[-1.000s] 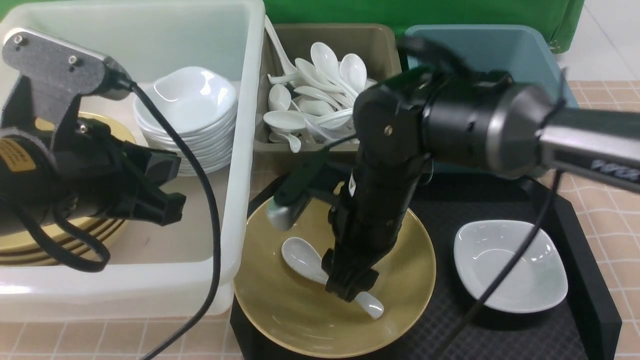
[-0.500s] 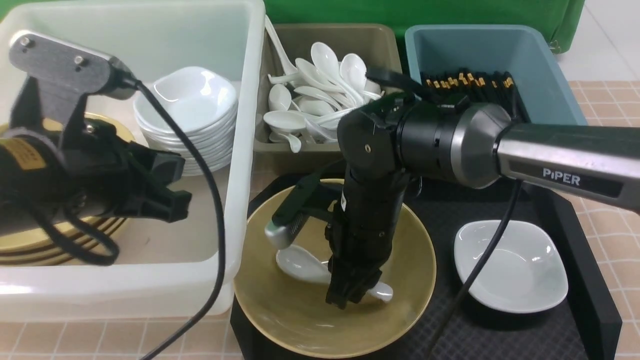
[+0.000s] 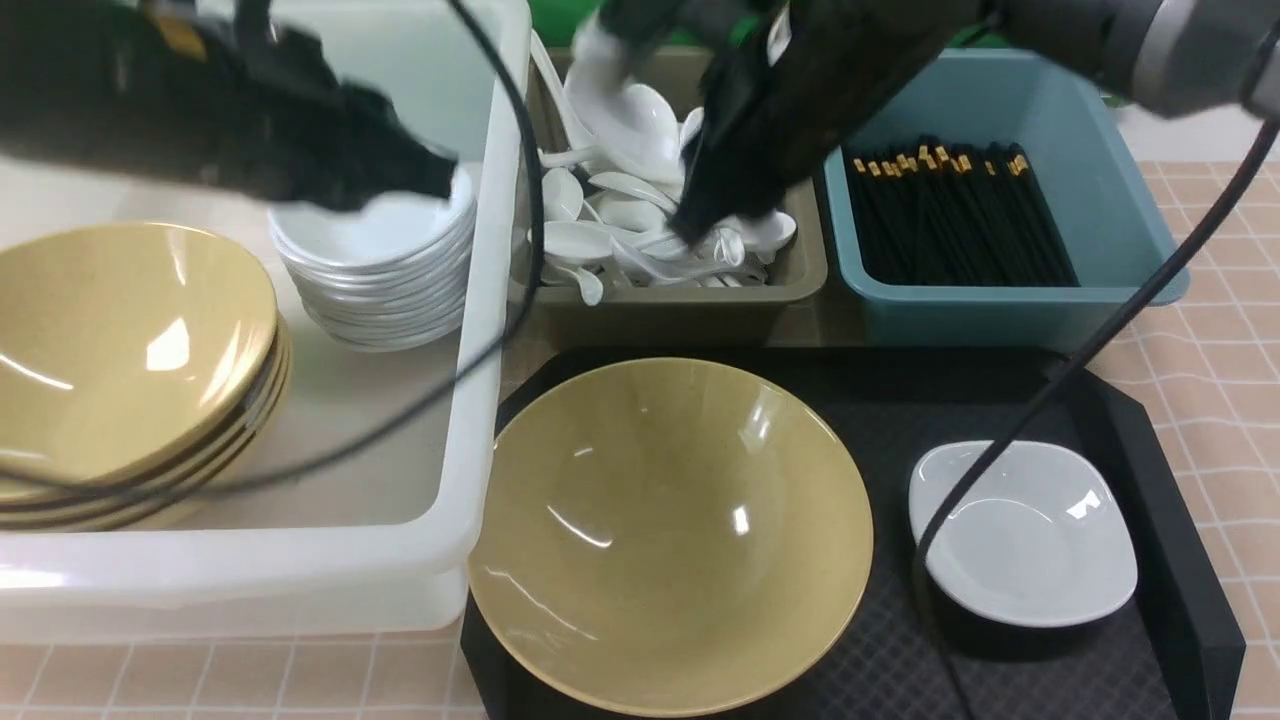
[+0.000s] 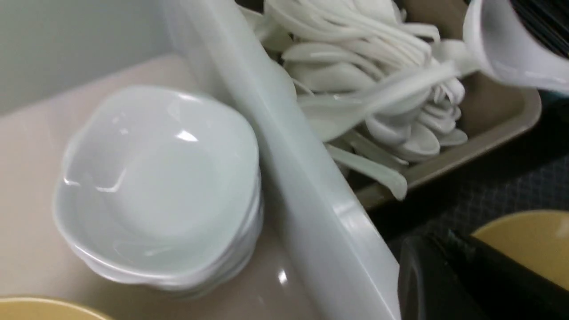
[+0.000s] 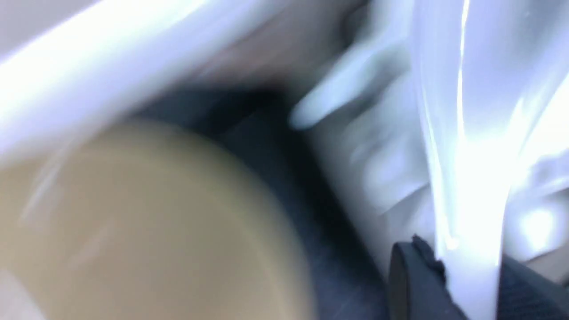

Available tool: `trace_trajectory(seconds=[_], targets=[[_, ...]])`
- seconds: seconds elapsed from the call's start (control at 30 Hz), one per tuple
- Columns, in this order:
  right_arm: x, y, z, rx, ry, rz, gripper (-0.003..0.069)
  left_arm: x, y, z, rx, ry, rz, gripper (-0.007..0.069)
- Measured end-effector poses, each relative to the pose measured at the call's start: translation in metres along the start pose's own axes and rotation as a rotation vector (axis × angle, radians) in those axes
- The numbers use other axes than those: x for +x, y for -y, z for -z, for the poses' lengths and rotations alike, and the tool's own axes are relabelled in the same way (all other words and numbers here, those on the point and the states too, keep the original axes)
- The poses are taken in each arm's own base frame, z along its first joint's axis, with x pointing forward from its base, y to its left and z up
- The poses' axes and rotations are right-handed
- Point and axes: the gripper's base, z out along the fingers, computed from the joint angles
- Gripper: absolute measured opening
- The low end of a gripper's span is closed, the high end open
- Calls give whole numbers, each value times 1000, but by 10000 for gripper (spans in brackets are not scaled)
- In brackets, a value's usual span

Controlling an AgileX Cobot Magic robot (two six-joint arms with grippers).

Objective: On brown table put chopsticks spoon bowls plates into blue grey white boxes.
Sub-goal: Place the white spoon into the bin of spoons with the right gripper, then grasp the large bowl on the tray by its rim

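Pink-brown tiles cover the counter (image 3: 1220, 330), and three boxes sit in a row along its far edge. The spoon (image 5: 464, 200) is up in the air over the middle one, the grey-brown box (image 3: 660, 320). That box already holds a pile of white spoons (image 3: 600, 240). Everything there is very blurry, but in the right wrist view the jaws of the right arm (image 3: 800, 90) look clamped on the spoon. Their tip points down at the pile.

I think the step in hand is dropping the spoon in. To do it well, the arm should go down until the spoon is just over the pile and inside the box walls. Then the jaws should part slowly, and the arm should lift straight up so it does not hook another spoon.

The left arm (image 3: 300, 140) hangs close by, over the stack of white bowls (image 3: 380, 260) in the white box (image 3: 490, 330) at the far left corner. Its jaws are together. The two arms should keep out of each other's way.

The blue box (image 3: 1000, 310) at the far right corner holds black chopsticks (image 3: 950, 220). By the near edge, a black tray (image 3: 1150, 430) carries a yellow bowl (image 3: 670, 530) and a white dish (image 3: 1020, 530), not yet put away.
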Motion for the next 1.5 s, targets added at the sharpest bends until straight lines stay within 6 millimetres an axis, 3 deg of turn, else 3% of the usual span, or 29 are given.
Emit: trace_trajectory(seconds=[0.03,0.1,0.2,0.3,0.33,0.37,0.4,0.47,0.6,0.77,0.8,0.83,0.87,1.0,1.13,1.3,1.5], targets=[[-6,17,-8,58,112,-48,167,-9,-7,-2,-15,4,11,1],[-8,26,-15,83,158,-68,167,-13,-10,-4,-19,2,15,1],[-6,48,-44,141,269,-163,204,-12,-13,-12,-14,-27,28,3],[-3,54,-54,154,293,-197,302,-9,-12,-18,2,-56,42,7],[-1,57,-57,153,289,-224,405,-7,-10,-22,17,-77,42,12],[-1,57,-58,153,288,-226,416,-7,-10,-22,20,-81,38,13],[-2,57,-55,148,275,-236,492,-5,-7,-25,32,-97,23,30],[-5,57,-46,135,234,-250,569,-5,0,-29,57,-119,-7,74],[-11,57,-9,102,108,-243,629,-7,20,-45,132,-206,-71,211],[-10,52,49,54,-56,-127,577,-11,48,-82,237,-372,-179,409],[-10,52,51,54,-57,-127,573,-12,49,-83,241,-376,-192,428],[-11,51,69,57,-46,-126,538,-11,57,-99,268,-419,-257,466],[-10,51,68,56,-49,-126,538,-11,59,-101,270,-424,-272,476],[-5,45,114,69,-10,-123,447,5,79,-145,310,-523,-502,512],[12,36,143,68,-13,-92,384,20,84,-170,311,-577,-559,510],[35,26,149,45,-74,-79,323,25,84,-186,291,-562,-566,507],[52,20,135,16,-152,-80,276,26,85,-191,291,-544,-554,486]])
